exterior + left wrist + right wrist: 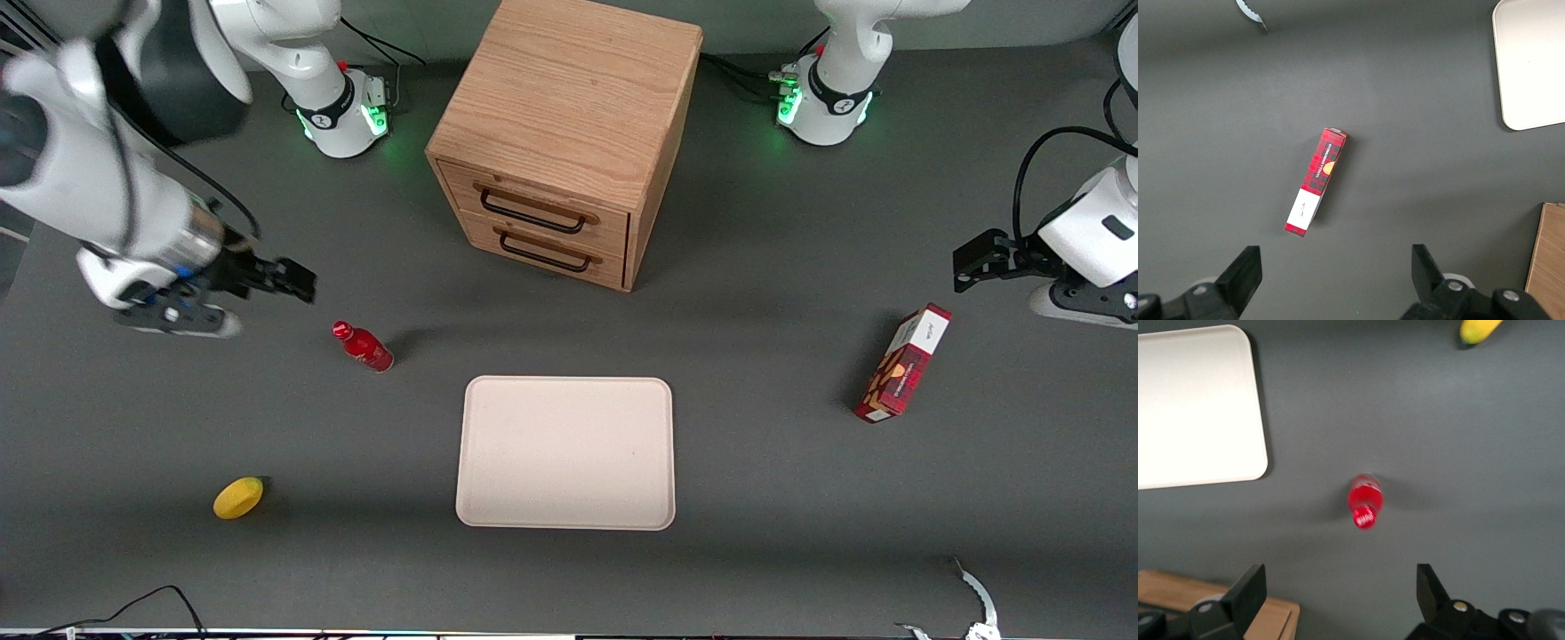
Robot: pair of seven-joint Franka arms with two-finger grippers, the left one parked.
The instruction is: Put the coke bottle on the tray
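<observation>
Front view: the coke bottle (363, 346) stands upright on the dark tabletop (800, 498), well apart from the tray (565, 452) and farther from the camera than the tray's near edge. The gripper (298, 280) hangs above the tabletop just beside the bottle, toward the working arm's end, released and holding nothing. The step in hand looks like the approach. To do it well, I would centre the gripper over the cap, come straight down, and close on the body below the narrow neck so the glossy bottle does not tip or slide. The drawer cabinet (569, 133) stands farther from the camera than the bottle, with open tabletop between them. A yellow lemon-like fruit (238, 497) lies nearer the camera, clear of any path to the tray. The tray's low rim means only a small lift is needed.

Left wrist view: the red snack box (1315, 181) lies toward the parked arm's end, well apart from a corner of the tray (1531, 67), so it is no obstacle.

Right wrist view: the bottle (1365, 500) sits ahead of the spread fingers (1248, 590), not yet between them. Bare tabletop separates it from the tray (1198, 407), which carries nothing, so there is ample room to set it well inside the rim.
</observation>
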